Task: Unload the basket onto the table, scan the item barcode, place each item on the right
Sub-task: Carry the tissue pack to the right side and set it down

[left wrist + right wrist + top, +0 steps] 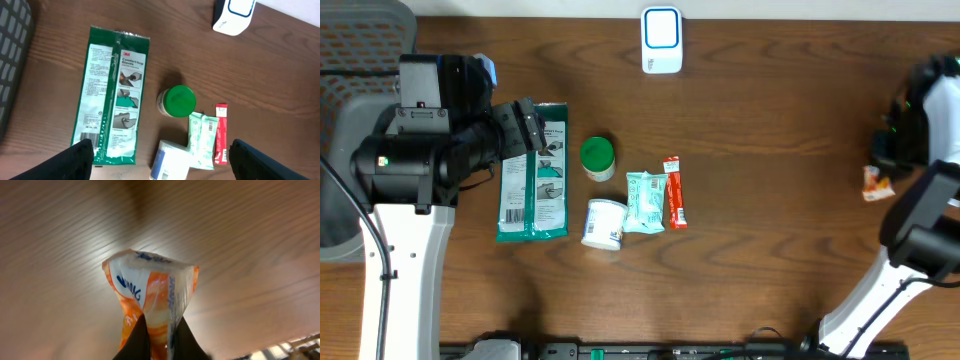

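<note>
Dark wood-grain counter (770,200), faintly shiny; crinkled glossy plastic sachet (150,295) in the right tool (159,347); shiny plastic-film green packet (110,95) ahead of the left tool (165,162); smooth plastic green cap (179,99)

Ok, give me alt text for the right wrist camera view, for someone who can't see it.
An orange and white packet with blue lettering fills the middle of the frame, pinched at its lower end between the right arm's dark jaws. Behind it is a blurred brown wooden table with a bright patch of glare.
</note>
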### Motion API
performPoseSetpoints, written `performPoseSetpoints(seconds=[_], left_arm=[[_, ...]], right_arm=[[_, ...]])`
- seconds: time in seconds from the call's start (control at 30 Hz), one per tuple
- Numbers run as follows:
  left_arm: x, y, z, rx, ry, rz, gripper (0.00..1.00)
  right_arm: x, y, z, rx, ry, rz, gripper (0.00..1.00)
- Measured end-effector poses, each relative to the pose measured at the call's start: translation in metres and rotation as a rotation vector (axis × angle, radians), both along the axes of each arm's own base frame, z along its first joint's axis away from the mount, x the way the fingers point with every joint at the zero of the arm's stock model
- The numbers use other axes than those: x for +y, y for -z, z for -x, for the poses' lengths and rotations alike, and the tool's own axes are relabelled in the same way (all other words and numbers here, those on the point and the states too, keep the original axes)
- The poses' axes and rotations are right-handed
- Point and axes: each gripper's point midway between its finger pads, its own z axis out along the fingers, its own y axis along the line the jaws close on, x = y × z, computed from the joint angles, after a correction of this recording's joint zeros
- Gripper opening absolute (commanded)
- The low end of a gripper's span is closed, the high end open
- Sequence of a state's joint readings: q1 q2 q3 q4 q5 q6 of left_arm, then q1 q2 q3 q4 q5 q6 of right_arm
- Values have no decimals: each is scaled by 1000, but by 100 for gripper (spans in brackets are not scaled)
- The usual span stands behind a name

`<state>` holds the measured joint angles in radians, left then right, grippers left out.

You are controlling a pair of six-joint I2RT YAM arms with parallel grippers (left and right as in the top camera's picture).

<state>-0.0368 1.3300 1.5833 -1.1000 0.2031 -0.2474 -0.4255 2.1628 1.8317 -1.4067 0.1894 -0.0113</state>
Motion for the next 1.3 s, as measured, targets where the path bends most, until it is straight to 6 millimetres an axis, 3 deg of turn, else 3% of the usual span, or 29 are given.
performPoseSetpoints(seconds=[0.13,0.33,0.37,0.4,0.43,0.5,0.8,0.93,0.97,1.0,1.03,1.07,1.17,1.2,1.23,1.3], left_arm=[[0,0,0,0,0,0,86],[0,0,0,0,0,1,86],[0,0,0,0,0,0,86],[0,0,0,0,0,0,86],[0,0,0,0,0,0,86],[0,0,0,0,0,0,86],[0,0,0,0,0,0,86],[0,0,0,0,0,0,86],[0,0,0,0,0,0,86],[0,0,0,0,0,0,86],[0,0,0,0,0,0,86],[0,0,0,0,0,0,86],[0,0,0,0,0,0,86],[0,0,0,0,0,0,86],[0,0,0,0,0,0,86],[0,0,0,0,0,0,86]], right_arm=[[-43,24,6,-58,30,43,1],[-48,44,5,-145,-34,-76,1],[-47,44,3,-161,-50,-89,6],[-47,44,0,-174,-64,-101,23],[-45,44,-2,-186,-77,-112,55],[-43,45,-7,-211,-101,-125,96],[-41,46,-11,-232,-134,-143,99],[-41,39,-8,-195,-143,-126,91],[-40,35,-9,-186,-149,-121,77],[-40,29,-11,-179,-166,-107,45],[-41,24,-14,-178,-171,-96,7],[-41,19,-17,-177,-178,-83,1],[-41,1,-26,-179,-198,-46,1],[-41,-4,-30,-184,-198,-36,41],[-40,-7,-31,-186,-196,-30,99],[-41,-11,-34,-189,-199,-18,99]])
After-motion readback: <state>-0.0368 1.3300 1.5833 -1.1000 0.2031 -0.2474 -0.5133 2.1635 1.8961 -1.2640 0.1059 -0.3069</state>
